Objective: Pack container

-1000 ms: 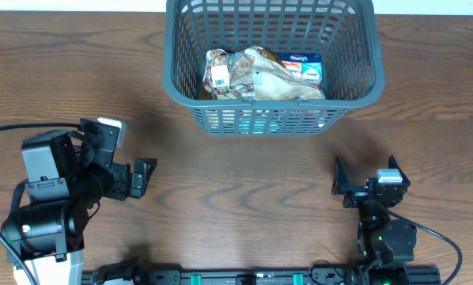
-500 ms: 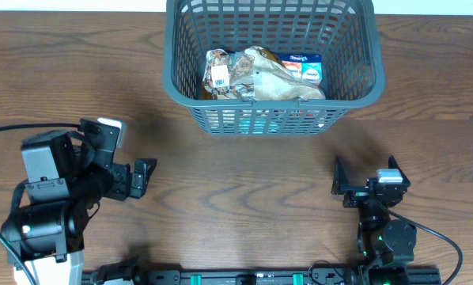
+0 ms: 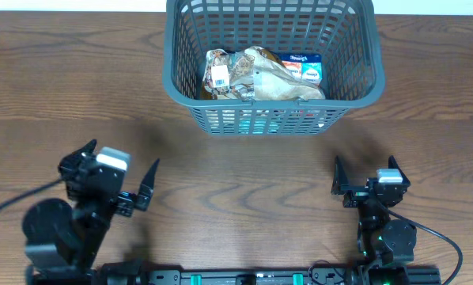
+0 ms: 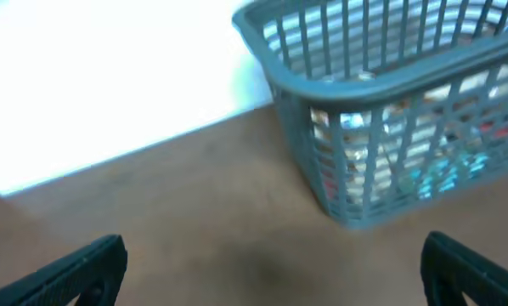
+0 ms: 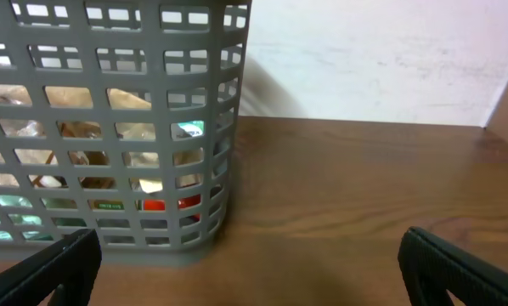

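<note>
**A:** What's nearest me, along the bottom of the overhead view?

**B:** My left pincer [image 3: 120, 158], at the lower left. Its two dark fingers stand wide apart with nothing between them. Its own wrist view puts one fingertip in each bottom corner, with bare wood between.

**A:** And on the other side?

**B:** My right pincer [image 3: 365, 170] is at the lower right, also spread wide and holding nothing. Both are well apart from the load.

**A:** Further up?

**B:** Brown wood-grain counter [image 3: 244, 182] across the middle. Beyond it the container [image 3: 256, 102] stands upright on the counter at top centre, reaching the frame's top edge.

**A:** Anything in it?

**B:** Packets [image 3: 264, 73] lie heaped on its base. The crinkled tan ones are left and centre, and a blue-and-white one is at the upper right. Through the lattice in the right wrist view I catch red and teal patches low down. I cannot tell what those are.
</note>
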`<act>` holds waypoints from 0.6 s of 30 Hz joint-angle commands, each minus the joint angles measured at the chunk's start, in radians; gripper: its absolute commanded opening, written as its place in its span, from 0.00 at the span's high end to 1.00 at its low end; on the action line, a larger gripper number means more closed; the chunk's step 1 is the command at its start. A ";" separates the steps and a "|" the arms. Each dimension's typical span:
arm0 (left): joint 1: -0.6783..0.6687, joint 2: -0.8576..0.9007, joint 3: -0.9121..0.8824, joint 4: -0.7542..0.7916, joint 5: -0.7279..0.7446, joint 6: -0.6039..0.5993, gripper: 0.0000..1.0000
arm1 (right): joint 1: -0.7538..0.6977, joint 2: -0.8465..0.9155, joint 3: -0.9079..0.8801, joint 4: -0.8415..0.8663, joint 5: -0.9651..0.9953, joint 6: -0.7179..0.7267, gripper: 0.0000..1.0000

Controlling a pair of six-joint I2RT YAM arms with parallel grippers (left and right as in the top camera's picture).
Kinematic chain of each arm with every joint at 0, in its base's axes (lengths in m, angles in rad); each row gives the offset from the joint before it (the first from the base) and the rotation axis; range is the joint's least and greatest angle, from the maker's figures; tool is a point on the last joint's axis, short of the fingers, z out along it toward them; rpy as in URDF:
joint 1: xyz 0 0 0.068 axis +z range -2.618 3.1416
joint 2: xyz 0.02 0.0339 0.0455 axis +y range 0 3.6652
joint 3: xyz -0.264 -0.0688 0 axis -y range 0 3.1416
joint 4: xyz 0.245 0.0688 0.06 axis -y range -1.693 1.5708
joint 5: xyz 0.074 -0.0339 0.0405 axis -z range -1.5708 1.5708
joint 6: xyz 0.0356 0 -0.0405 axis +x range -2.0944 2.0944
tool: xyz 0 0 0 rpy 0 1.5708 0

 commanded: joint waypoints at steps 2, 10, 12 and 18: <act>-0.015 -0.117 -0.219 0.222 -0.010 0.012 0.02 | -0.005 -0.006 -0.002 -0.005 0.010 0.013 0.01; -0.014 -0.267 -0.516 0.563 -0.174 0.010 0.02 | -0.005 -0.006 -0.002 -0.005 0.010 0.013 0.01; -0.014 -0.287 -0.552 0.566 -0.217 -0.003 0.01 | -0.005 -0.006 -0.002 -0.005 0.010 0.013 0.01; -0.015 -0.348 -0.652 0.567 -0.359 -0.163 0.02 | -0.005 -0.006 -0.002 -0.005 0.010 0.013 0.01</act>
